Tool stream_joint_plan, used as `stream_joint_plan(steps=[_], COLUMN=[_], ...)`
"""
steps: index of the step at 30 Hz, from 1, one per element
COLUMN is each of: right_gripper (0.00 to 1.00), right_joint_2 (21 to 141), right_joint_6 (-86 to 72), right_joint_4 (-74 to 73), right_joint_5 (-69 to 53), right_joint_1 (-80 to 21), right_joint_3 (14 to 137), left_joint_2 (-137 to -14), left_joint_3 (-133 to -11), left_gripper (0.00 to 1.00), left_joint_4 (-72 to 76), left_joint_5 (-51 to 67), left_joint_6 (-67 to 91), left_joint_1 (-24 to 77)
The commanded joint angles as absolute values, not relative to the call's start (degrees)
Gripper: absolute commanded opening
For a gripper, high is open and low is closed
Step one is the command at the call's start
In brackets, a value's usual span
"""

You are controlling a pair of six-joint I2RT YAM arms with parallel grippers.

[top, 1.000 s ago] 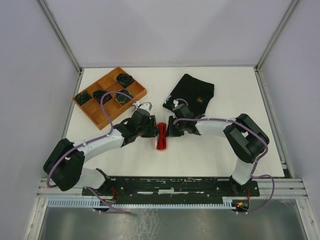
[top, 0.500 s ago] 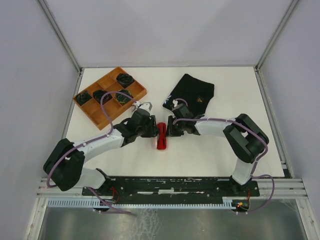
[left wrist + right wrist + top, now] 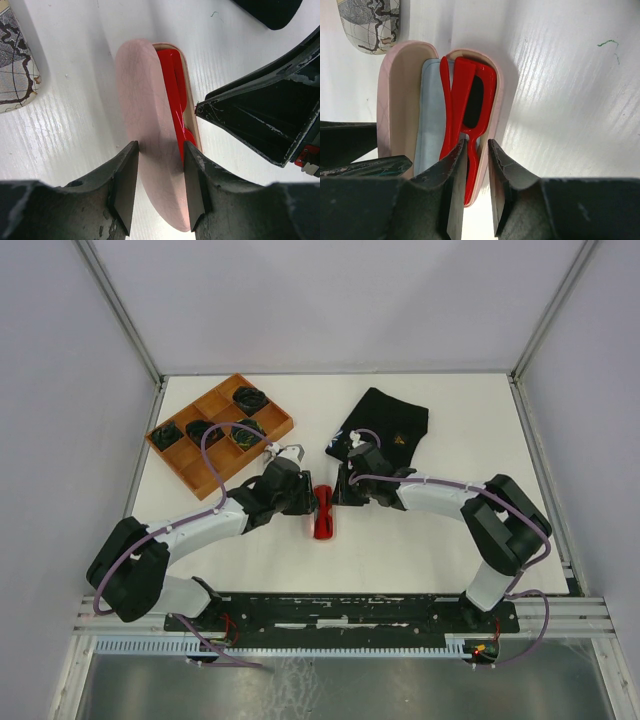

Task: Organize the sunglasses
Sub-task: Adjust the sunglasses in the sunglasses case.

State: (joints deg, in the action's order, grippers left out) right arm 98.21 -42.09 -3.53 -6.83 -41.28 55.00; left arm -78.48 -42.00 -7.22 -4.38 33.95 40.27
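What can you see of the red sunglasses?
The red sunglasses are chunky glossy plastic with a dark lens showing. They are folded and lie lengthwise on a pale lining inside the open pink case at mid-table. The right claw straddles their near end and the case wall; actual contact is unclear.

From the left wrist, the lid of the pink case (image 3: 150,135) hides most of the red sunglasses (image 3: 175,95), while the grey patterned case (image 3: 15,65) and the black cloth (image 3: 272,10) run off the edges. Whether the right gripper (image 3: 476,145) pinches the case wall is unclear. Overhead, the dark items (image 3: 250,398) in the wooden tray (image 3: 192,406) are too small to identify.
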Motion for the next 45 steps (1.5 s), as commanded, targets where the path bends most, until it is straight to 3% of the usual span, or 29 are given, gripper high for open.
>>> stream_joint_plan(steps=[1,45], right_gripper=[0.32,0.32], right_joint_2=[99.1,105.3], right_joint_6=[-41.7,-41.4], right_joint_4=[-1.6,-3.0], right_joint_5=[-7.6,-9.7], right_joint_1=[-41.6,-41.9], right_joint_3=[55.6,58.1], left_joint_2=[-77.2,-76.9], left_joint_3=[-42.7,-42.5], left_gripper=[0.47,0.47], left_joint_4=[-6.0,-6.0], left_joint_5=[-4.9,-4.8], left_joint_6=[32.2,32.0], left_joint_1=[40.5,40.4])
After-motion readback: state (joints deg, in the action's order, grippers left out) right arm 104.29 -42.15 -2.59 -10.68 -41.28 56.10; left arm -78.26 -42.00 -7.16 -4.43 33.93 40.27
